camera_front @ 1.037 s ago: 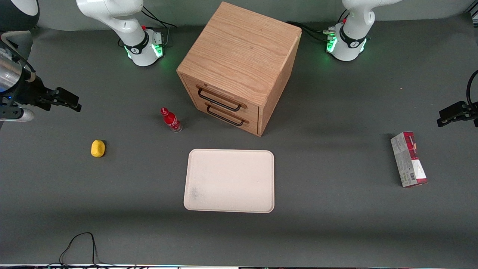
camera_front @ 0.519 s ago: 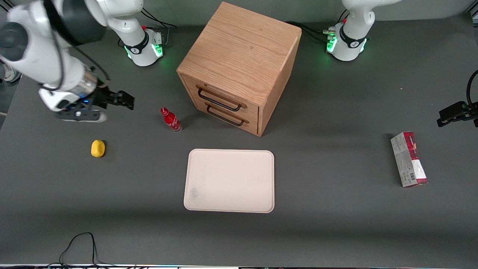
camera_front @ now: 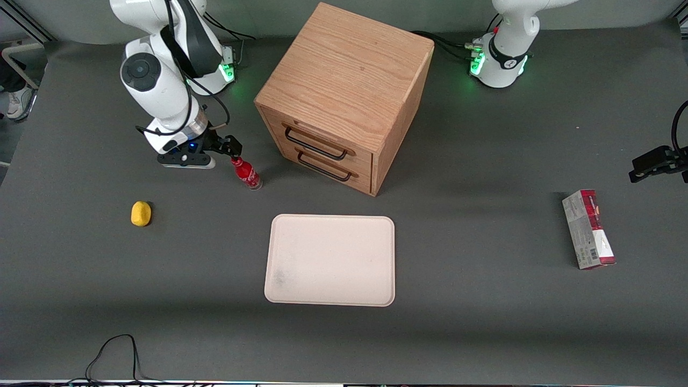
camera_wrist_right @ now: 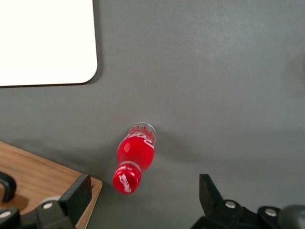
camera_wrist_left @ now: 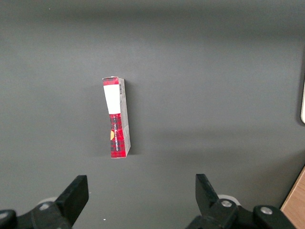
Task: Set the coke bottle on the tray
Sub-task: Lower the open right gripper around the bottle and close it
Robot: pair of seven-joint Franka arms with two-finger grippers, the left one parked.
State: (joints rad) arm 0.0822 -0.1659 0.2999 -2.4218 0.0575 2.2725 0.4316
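One coke bottle (camera_front: 246, 173) stands upright on the grey table (camera_front: 484, 322), red cap up, white script on the label, clear base down. It sits in front of the wooden cabinet (camera_front: 344, 91), toward the working arm's end of the table, near the cabinet's lower corner but not touching it.

One tray (camera_front: 330, 260), cream, rounded corners, low rim, lies flat on the table nearer the front camera than the bottle and the cabinet. Faint grey smudge in one corner. Bottle and tray well apart; nothing rests on the tray.

One gripper (camera_front: 228, 146) on the working arm hangs just above and beside the bottle's cap. In the right wrist view the gripper (camera_wrist_right: 145, 193) shows two black fingers (camera_wrist_right: 76, 193) spread wide, the bottle (camera_wrist_right: 136, 157) between them with clear gaps on both sides, no contact. The tray's corner (camera_wrist_right: 47, 43) shows in the same view.

Cabinet: one, with two drawers, each with one dark wire handle (camera_front: 316, 144), both drawers closed.

Other items: one small yellow object (camera_front: 141, 213) toward the working arm's end, well apart from the bottle; one red-and-grey carton (camera_front: 588, 229) lying flat toward the parked arm's end, also seen in the left wrist view (camera_wrist_left: 116, 118)
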